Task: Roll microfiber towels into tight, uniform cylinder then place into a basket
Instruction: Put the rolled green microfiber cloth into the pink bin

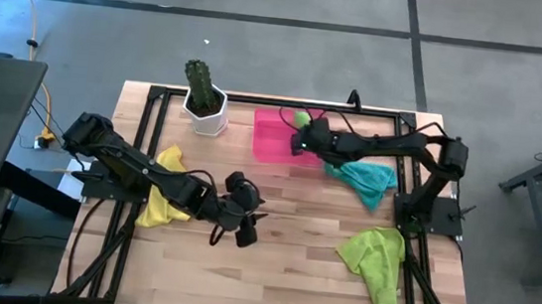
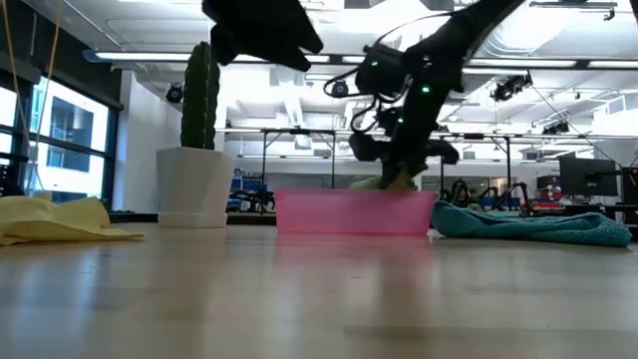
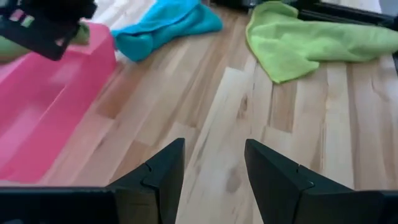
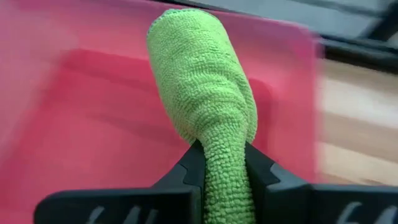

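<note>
Right gripper (image 4: 224,163) has its fingers pinched on a rolled green towel (image 4: 202,87), and the roll hangs over the inside of the pink basket (image 4: 74,93). From above, that gripper sits at the basket's right edge, near the far side of the table (image 1: 279,273).

Left gripper (image 3: 214,171) has its fingers spread with nothing between them, just bare wood underneath. It hovers mid-table, well apart from the basket.

Towel count, four total: the green roll in the pinch, one teal towel (image 1: 368,178) crumpled just right of the basket, one loose green towel (image 1: 378,262) near the front right, one yellow towel (image 1: 162,196) under the left arm.

One basket, and one cactus (image 1: 201,85) in a white pot left of it.
</note>
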Robot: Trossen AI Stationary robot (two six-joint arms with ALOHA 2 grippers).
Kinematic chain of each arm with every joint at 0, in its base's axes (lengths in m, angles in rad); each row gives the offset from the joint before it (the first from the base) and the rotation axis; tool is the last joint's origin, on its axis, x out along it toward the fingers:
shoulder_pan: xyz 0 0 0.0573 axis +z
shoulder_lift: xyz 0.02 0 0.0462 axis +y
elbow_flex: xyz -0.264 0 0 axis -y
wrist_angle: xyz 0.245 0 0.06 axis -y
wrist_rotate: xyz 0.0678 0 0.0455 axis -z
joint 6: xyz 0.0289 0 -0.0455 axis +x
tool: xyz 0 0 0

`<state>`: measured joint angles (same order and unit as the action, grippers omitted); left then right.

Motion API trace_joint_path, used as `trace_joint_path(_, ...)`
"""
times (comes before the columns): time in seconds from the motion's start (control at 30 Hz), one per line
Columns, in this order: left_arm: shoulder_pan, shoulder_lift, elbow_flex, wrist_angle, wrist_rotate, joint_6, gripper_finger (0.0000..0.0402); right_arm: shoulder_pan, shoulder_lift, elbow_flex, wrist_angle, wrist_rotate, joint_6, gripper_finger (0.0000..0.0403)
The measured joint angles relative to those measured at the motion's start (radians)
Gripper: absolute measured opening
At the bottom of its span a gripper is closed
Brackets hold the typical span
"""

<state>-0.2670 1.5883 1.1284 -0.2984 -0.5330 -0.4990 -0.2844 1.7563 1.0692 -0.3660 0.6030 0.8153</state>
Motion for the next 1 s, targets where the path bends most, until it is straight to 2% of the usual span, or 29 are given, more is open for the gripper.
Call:
trace_joint_path(0.13,-0.004,0.0,-0.001,-0.032,-0.002,-0.02,0.0158,-0.001,0.037,0.063,-0.139,0.054,0.064,0.0034)
trace_joint_path(0.37,-0.017,0.0,-0.001,-0.061,-0.005,-0.026,0.0158,-0.017,0.063,0.066,-0.177,0.014,0.149,0.0034)
trace_joint_path(0.67,-0.018,0.0,-0.001,-0.082,-0.006,-0.022,0.0158,-0.02,0.099,0.067,-0.105,-0.003,0.15,0.0034)
trace_joint_path(1.0,-0.022,0.0,-0.001,-0.097,-0.007,-0.022,0.0158,-0.03,0.112,0.067,-0.111,-0.017,0.104,0.0046)
